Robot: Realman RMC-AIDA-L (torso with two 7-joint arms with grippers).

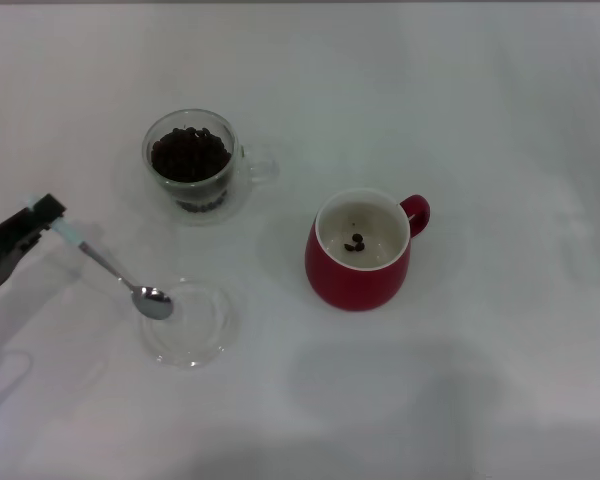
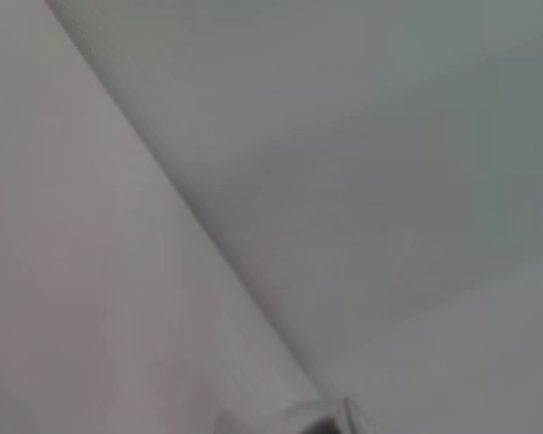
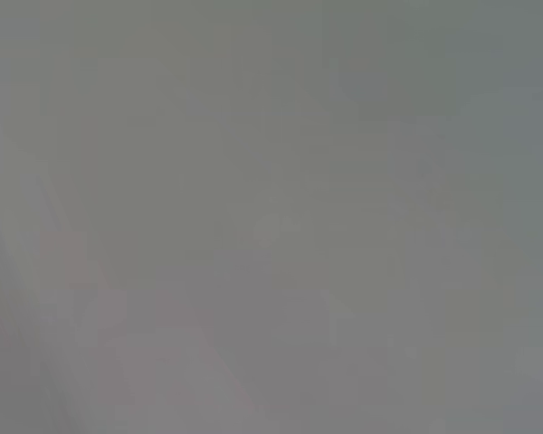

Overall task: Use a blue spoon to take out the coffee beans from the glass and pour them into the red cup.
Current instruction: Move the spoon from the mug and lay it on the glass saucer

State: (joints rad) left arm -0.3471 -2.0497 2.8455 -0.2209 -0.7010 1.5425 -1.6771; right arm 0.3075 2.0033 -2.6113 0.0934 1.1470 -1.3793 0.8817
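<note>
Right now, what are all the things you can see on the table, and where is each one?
glass: one, clear, far left part of the table, handle toward the red cup's side.
coffee beans: a dark brown heap filling the glass; a few more lie at the bottom of the red cup.
red cup: one, dark red with a cream inside, near the middle, handle on its right.
glass dish: one, clear and shallow, nearer than the glass.
blue spoon: one, silver bowl and pale blue handle, bowl over the dish's left rim.
table: one, white.
left gripper: black, at the left edge, holding the spoon's handle end.
right gripper: not in view.
</note>
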